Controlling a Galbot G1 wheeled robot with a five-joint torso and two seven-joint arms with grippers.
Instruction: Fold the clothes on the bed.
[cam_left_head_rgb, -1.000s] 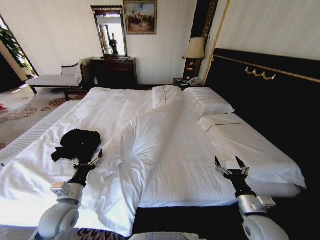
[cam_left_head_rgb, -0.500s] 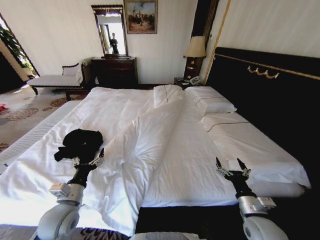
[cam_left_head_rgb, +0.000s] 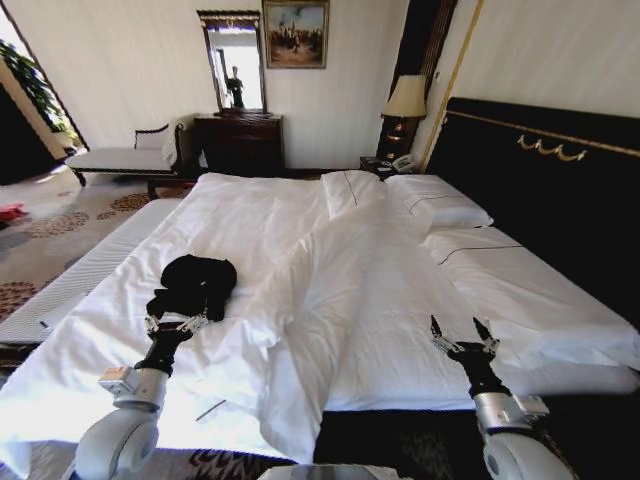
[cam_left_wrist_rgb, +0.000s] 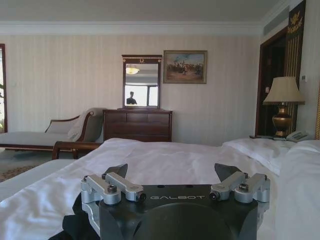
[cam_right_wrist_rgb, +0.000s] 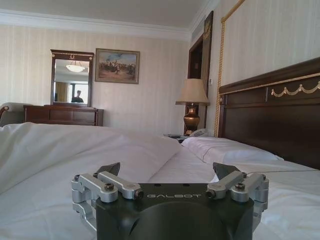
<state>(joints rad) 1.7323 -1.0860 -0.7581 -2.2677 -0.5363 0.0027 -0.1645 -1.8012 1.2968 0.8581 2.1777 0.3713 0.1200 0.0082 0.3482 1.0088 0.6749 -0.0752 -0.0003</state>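
Black sleeveless top (cam_left_head_rgb: 197, 284), bunched in a dark heap, lies on the white duvet (cam_left_head_rgb: 330, 290) toward the left side of the bed (cam_left_head_rgb: 90, 265), seen from the head camera. The left hand (cam_left_head_rgb: 176, 322) sits at the heap's near edge, its fingers spread apart; whether they touch the fabric I cannot tell. The right hand (cam_left_head_rgb: 464, 334) hovers over the bed's right side, well apart from the top, fingers also spread, near the white pillows (cam_left_head_rgb: 500, 290) below the dark headboard (cam_left_head_rgb: 560, 190). A dresser (cam_left_head_rgb: 238, 145) with a mirror (cam_left_head_rgb: 235, 62) stands against the far wall, a lamp (cam_left_head_rgb: 405, 105) beside the headboard.

From the left wrist, the left hand (cam_left_wrist_rgb: 172, 175) is open, both fingertips (cam_left_wrist_rgb: 116, 172) wide apart, with a bit of the black top (cam_left_wrist_rgb: 75, 222) showing under its body.

From the right wrist, the right hand (cam_right_wrist_rgb: 167, 172) is likewise open above plain white bedding, with a pillow (cam_right_wrist_rgb: 230, 149) ahead.
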